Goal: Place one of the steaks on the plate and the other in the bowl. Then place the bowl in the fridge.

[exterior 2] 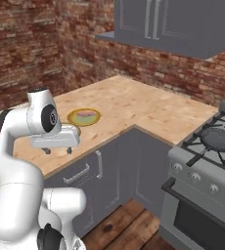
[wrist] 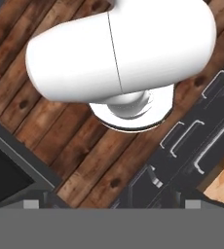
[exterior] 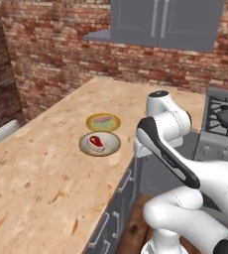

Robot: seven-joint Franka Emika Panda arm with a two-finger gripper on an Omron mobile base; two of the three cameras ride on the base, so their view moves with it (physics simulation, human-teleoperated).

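The L-shaped wooden counter [exterior: 46, 173] carries both dishes near its front edge, within the arm's reach. The gripper [exterior 2: 58, 150] hangs off that edge, pointing down at the plank floor [wrist: 60, 141] and the grey cabinet drawers [wrist: 201, 146], so the counter top lies beside the fingers [exterior 2: 69, 150], not under them. The fingers are spread wide and empty. Farthest from them sits the yellow-green plate [exterior: 92, 119] with the paler steak [exterior: 104, 119] on it. Nearer them, touching the plate, is the tan bowl [exterior: 86, 148] holding the red steak [exterior: 96, 142]. Both steaks look delivered, so the released fingers suit the likely next step: gripping the bowl by its rim for the fridge.
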